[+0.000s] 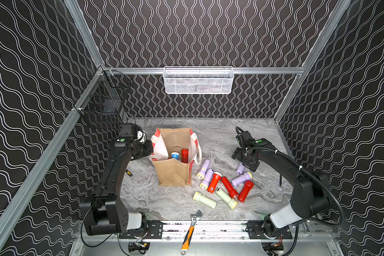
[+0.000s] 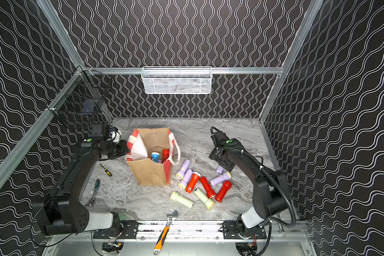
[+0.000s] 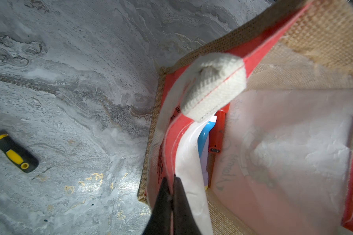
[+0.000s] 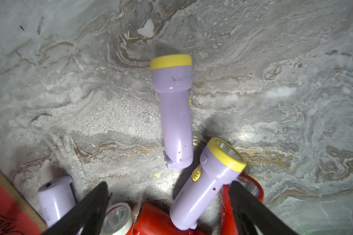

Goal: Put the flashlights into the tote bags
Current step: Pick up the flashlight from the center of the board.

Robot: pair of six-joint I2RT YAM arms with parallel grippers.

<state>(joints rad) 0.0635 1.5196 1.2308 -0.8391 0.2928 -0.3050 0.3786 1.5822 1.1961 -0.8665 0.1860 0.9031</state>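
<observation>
Your right end effector (image 4: 168, 183) hangs with fingers spread apart and empty, around 3 o'clock on the bench (image 1: 153, 199). It is over the far edge of the loose pile, with a lone lilac flashlight (image 4: 176, 114) just ahead of it.

Nearest you, at 6 o'clock, lies the orange-handled adjustable wrench (image 1: 190, 232), no part of this job. Beyond it, toward 4 o'clock, nine wait loose: two pale green flashlights (image 1: 204, 199), three red flashlights (image 1: 229, 187), four lilac.

Farther on, just 9 o'clock of centre, the tote bag (image 1: 172, 175) stands open, with a blue flashlight (image 1: 175, 155) and a red flashlight (image 1: 184, 155) inside. Your left end effector (image 3: 172, 178) is clamped on the bag's 9 o'clock rim.

I'd judge you're roughly a fifth done.
</observation>
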